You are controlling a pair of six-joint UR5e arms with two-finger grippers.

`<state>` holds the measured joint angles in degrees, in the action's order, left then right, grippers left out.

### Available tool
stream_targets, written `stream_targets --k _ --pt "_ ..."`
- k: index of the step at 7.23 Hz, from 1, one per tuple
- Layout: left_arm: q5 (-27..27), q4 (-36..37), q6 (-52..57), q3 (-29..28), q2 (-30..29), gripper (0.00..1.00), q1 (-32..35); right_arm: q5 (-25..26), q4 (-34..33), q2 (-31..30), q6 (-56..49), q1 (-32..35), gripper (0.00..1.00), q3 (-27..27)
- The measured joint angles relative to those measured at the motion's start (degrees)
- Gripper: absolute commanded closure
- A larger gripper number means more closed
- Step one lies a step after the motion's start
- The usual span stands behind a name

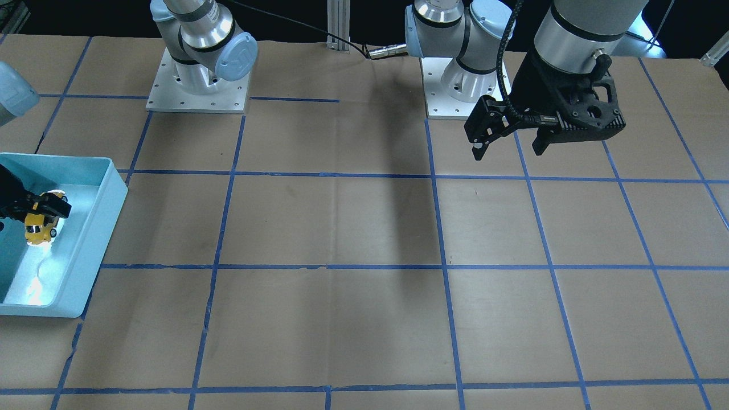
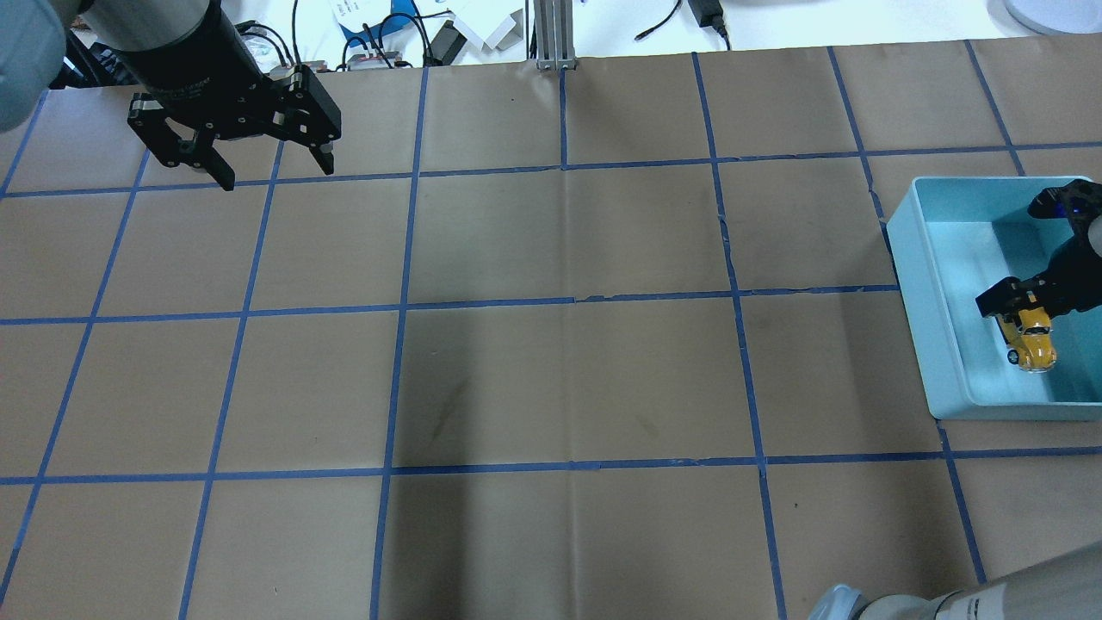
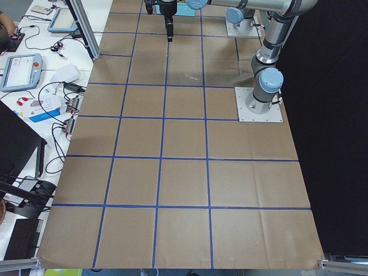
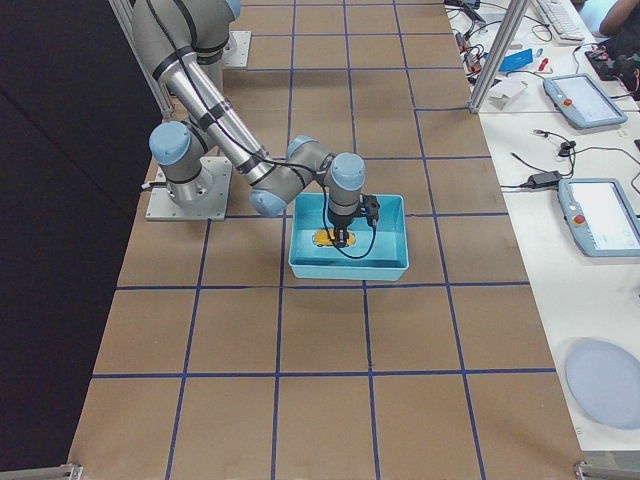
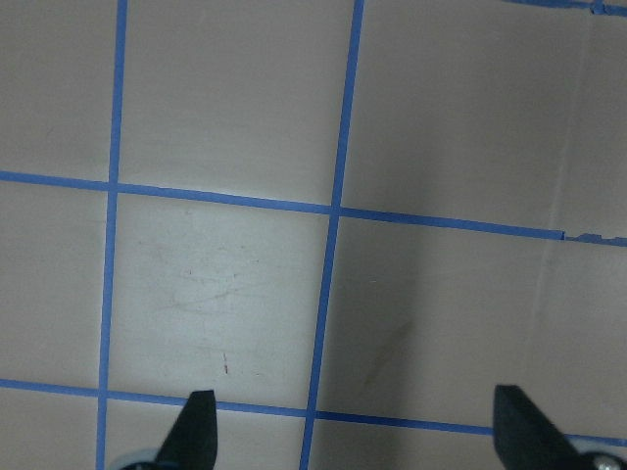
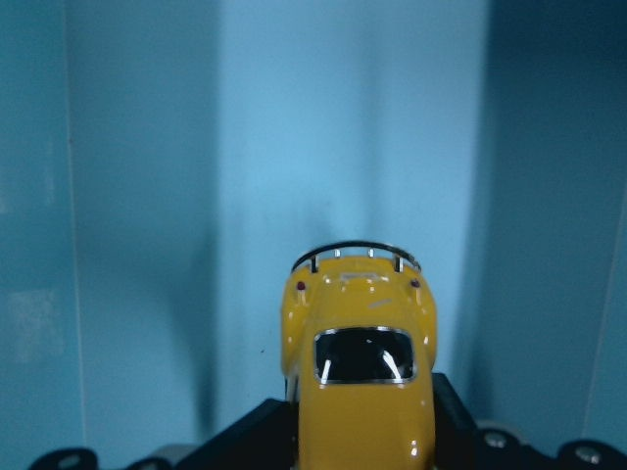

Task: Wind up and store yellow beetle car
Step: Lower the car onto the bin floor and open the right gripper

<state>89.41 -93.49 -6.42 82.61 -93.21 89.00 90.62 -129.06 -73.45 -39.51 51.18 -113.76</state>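
The yellow beetle car point(image 2: 1029, 337) is inside a light blue bin point(image 2: 913, 284) at the table's right end. My right gripper point(image 2: 1016, 306) is shut on the car's body and holds it low over the bin floor. In the right wrist view the car point(image 6: 362, 392) sits between the two black fingers with its roof facing the camera. The front view shows the car point(image 1: 40, 225) in the bin point(image 1: 108, 193). I cannot tell whether it touches the floor. My left gripper point(image 2: 275, 175) is open and empty, raised over the far left of the table point(image 1: 508, 149).
The table is brown paper with a blue tape grid point(image 2: 568, 301). The two arm bases point(image 1: 196, 85) stand at the robot's edge. A metal post point(image 2: 551, 34) rises at the far edge, with cables and tablets point(image 4: 600, 215) on the side bench beyond.
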Motion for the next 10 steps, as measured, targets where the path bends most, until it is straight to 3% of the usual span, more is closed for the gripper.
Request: stream_targets --k 5,10 --pt "-0.1 1.4 0.0 0.1 0.5 0.00 0.0 0.0 2.1 -0.2 1.0 0.2 0.00 1.9" --pt "0.0 1.7 0.0 0.2 0.5 0.00 0.0 0.0 33.1 -8.9 2.5 3.2 0.00 18.9"
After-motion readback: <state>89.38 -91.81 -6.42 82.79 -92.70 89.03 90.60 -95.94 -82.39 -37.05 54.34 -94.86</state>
